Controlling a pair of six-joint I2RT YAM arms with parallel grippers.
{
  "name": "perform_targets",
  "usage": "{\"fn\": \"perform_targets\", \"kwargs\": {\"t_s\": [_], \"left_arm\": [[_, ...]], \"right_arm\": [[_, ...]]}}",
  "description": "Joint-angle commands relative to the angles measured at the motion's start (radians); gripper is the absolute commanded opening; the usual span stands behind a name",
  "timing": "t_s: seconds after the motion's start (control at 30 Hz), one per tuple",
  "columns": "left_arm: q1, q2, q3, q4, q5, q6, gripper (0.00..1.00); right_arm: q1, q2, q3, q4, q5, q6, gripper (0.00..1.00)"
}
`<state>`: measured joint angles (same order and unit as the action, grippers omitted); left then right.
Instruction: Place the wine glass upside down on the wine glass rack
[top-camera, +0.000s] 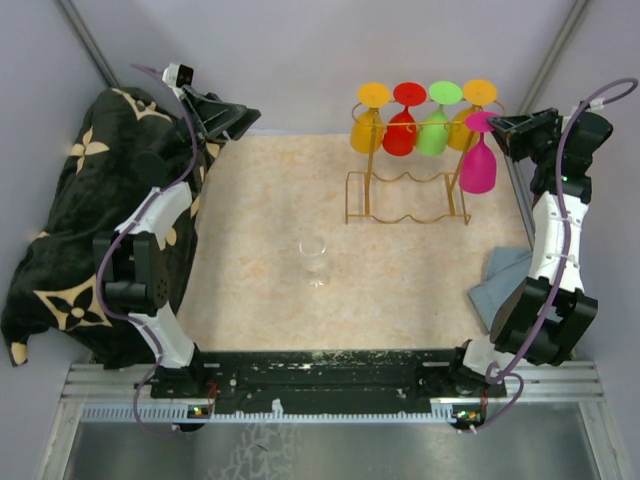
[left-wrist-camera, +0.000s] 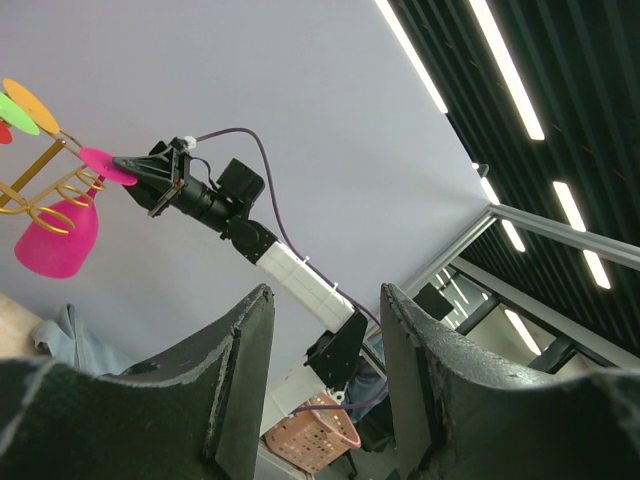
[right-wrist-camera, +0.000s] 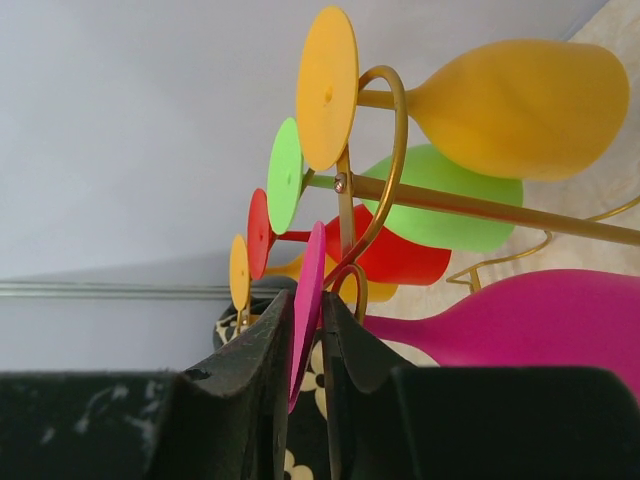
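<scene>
Magenta wine glass (top-camera: 478, 168) hung inverted at wine glass rack's (right-wrist-camera: 480, 209) 3 o'clock end; right gripper (right-wrist-camera: 307, 312) straddled its foot — grip undeterminable; left gripper (left-wrist-camera: 325, 300) gaped empty; a skewed withdrawal could snag the foot — unseating it.

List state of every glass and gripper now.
left gripper: open, empty.
right gripper: grip unclear.
pink glass: hanging upside down at rack end, foot between right gripper fingers.
red glass: hung upside down.
green glass: hung upside down.
left orange glass: hung upside down.
right orange glass: hung upside down.
clear glass: upright on table.
</scene>
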<state>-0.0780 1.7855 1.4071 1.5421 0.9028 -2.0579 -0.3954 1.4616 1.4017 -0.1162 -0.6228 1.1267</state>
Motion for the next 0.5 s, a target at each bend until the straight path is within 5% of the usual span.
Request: {"fn": "perform_targets", "kwargs": {"t_s": [0.0, 0.47], "left_arm": [[-0.004, -0.023, -0.002, 0.209, 0.01, 0.0, 0.53], [-0.004, -0.023, -0.013, 0.235, 0.008, -0.018, 0.53]], "right_arm": [[-0.004, -0.026, 0.041, 0.005, 0.018, -0.028, 0.19], [-0.003, -0.091, 0.126, -0.142, 0.096, -0.127, 0.23]]}}
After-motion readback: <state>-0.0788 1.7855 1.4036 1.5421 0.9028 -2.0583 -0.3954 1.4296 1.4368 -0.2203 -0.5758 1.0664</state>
